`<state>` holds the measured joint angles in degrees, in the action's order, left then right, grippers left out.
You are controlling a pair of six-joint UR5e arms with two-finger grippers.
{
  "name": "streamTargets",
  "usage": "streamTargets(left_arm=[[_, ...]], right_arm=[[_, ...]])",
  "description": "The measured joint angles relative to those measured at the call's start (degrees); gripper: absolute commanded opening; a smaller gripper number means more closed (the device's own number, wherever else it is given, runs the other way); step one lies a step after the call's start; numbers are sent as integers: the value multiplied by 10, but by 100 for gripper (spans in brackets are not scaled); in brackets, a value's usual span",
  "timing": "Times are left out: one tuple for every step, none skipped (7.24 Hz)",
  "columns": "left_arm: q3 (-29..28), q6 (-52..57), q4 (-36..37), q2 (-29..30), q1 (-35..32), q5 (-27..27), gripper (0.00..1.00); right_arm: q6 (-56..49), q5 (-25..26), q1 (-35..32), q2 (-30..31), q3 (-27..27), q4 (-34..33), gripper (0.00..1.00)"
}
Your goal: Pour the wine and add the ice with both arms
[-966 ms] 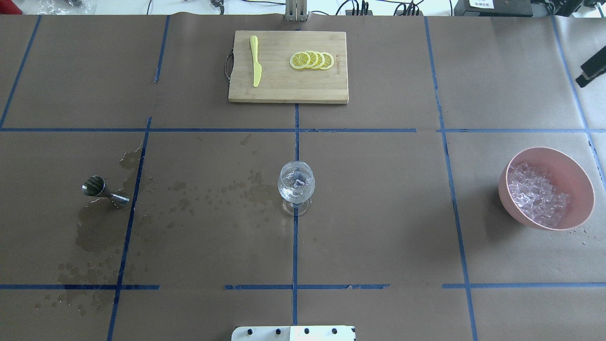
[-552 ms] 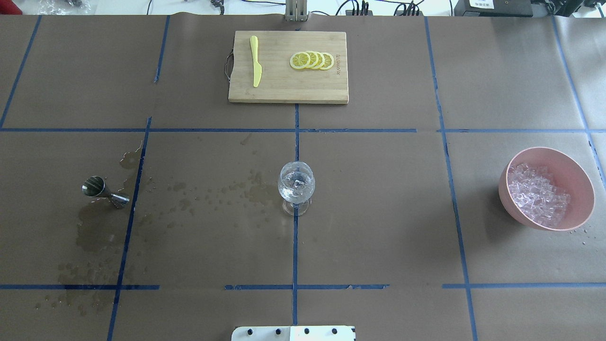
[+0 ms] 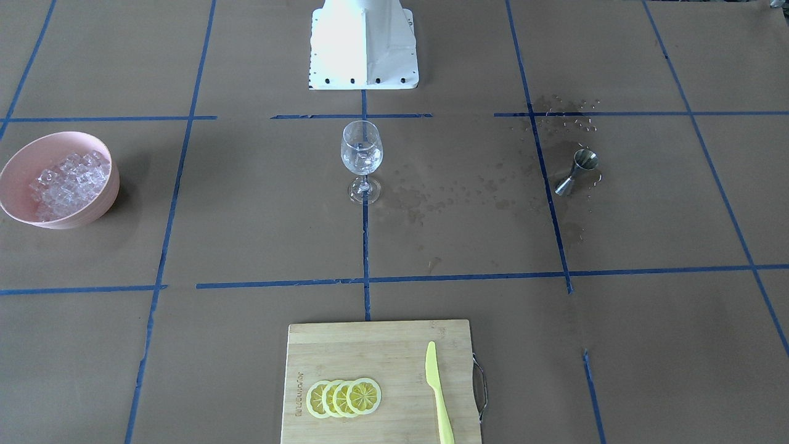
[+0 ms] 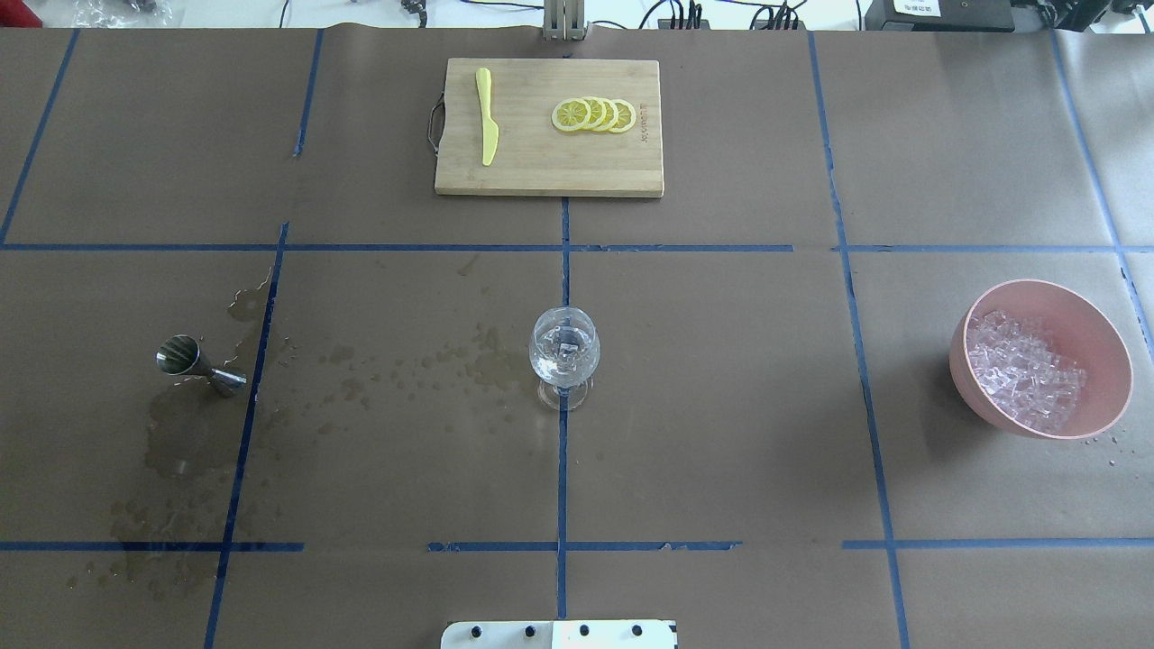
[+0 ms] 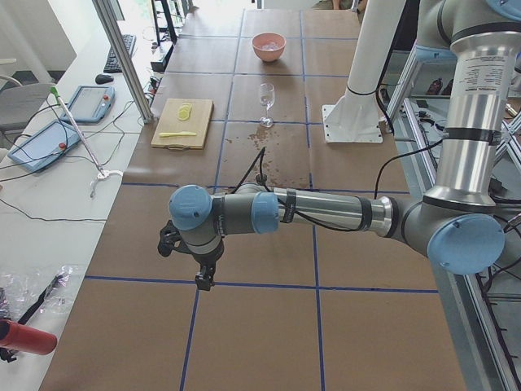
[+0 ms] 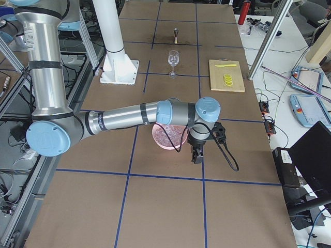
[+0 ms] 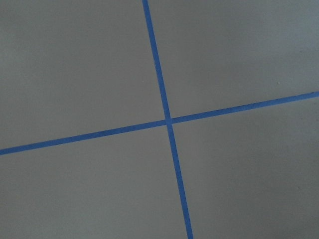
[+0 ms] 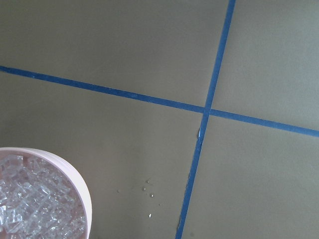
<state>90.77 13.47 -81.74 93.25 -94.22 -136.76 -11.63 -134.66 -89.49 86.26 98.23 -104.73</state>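
Observation:
The steel jigger [image 4: 191, 361] stands on the paper at the left, amid wet stains; I see no wine in it. It also shows in the front view [image 3: 577, 169]. The stemmed glass [image 4: 564, 347] stands at the centre with something clear glinting inside. The ice [image 4: 1023, 371] fills the pink bowl [image 4: 1104, 329] at the right. My left gripper [image 5: 203, 281] shows only in the left side view, pointing down far from the jigger; I cannot tell its state. My right gripper [image 6: 196, 155] shows only in the right side view, just beyond the bowl [image 6: 164, 139]; I cannot tell its state.
A wooden cutting board [image 4: 550, 167] with lemon slices [image 4: 595, 114] and a yellow knife [image 4: 487, 117] lies at the far middle. Wet spill marks [image 4: 180, 442] spread around and before the jigger. The white pedestal base [image 3: 363, 43] stands at the robot's edge.
The black tip of the right gripper, seen at the overhead view's right edge one second ago, has gone out of that view. Jigger, glass and bowl have not moved.

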Motion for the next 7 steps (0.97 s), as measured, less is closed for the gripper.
streamTargets(left_arm=[[-7, -19, -31, -15, 0, -1, 100], [-11, -43, -58, -22, 1, -1, 100], [-11, -60, -74, -25, 2, -1, 100], [-10, -68, -81, -24, 3, -1, 100], [-10, -71, -85, -24, 5, 0, 100], [-10, -72, -87, -24, 9, 1, 100], [-10, -72, -87, -25, 12, 1, 100]], right_arm=[[1, -1, -9, 12, -1, 2, 100], [2, -2, -15, 22, -2, 3, 100], [2, -3, -20, 29, -4, 3, 100], [2, -6, -25, 33, -11, 4, 100], [1, -10, -28, 35, -21, 6, 100], [1, -11, -29, 36, -31, 12, 100], [2, -11, -30, 36, -43, 27, 100]])
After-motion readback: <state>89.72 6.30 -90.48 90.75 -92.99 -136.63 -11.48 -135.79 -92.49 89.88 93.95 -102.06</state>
